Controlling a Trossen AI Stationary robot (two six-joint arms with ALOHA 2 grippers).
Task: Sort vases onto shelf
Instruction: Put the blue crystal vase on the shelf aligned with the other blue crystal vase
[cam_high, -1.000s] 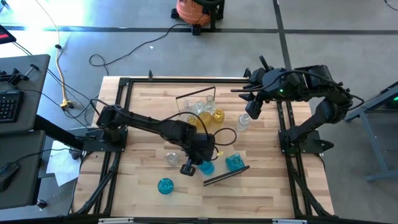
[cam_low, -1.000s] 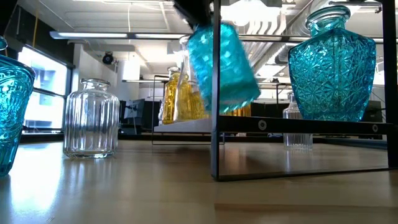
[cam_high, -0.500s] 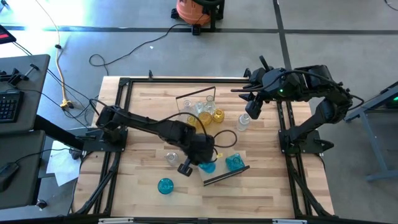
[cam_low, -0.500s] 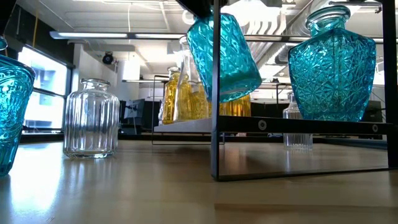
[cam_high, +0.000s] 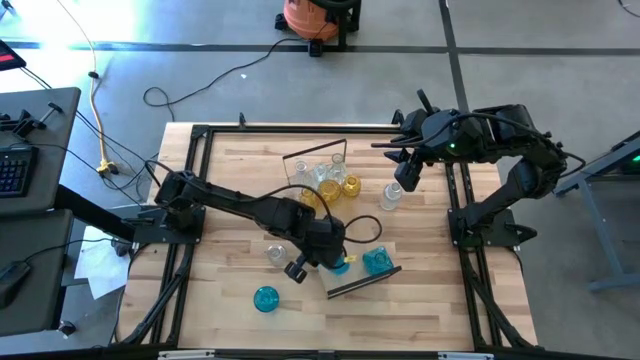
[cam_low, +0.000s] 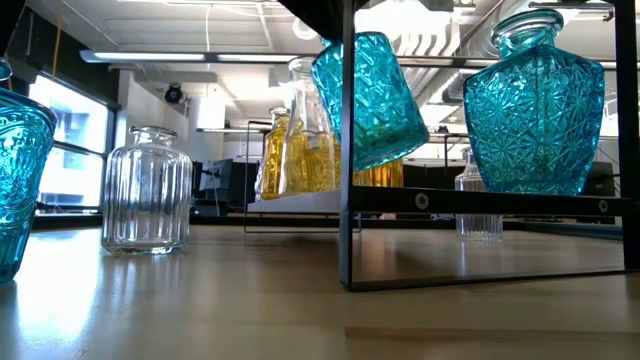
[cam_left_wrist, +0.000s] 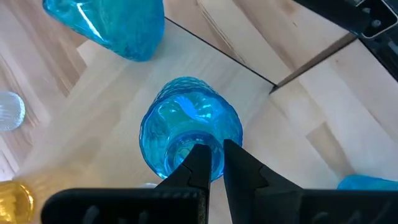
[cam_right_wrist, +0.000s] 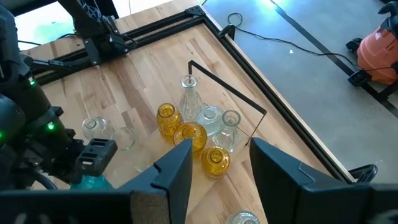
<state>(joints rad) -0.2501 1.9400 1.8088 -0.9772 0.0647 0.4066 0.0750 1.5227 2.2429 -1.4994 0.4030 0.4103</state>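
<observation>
shelf (cam_high: 362, 282) sits near the table's (cam_high: 230, 170) front edge with one blue vase (cam_high: 376, 261) already on it, so i'd call this maybe a third done. second shelf (cam_high: 318, 160) toward the back holds the yellow and clear cluster (cam_high: 330, 183). strays: a clear vase (cam_high: 392, 196) at the right, another clear vase (cam_high: 275, 254) and a blue one (cam_high: 265, 298) front left. left gripper (cam_left_wrist: 210, 163) reaches over the middle, pinched shut on the neck of a tilted blue vase (cam_left_wrist: 189, 127), just beside the front shelf. right gripper (cam_right_wrist: 219, 158) hovers partly open at the back right, holding nothing.
</observation>
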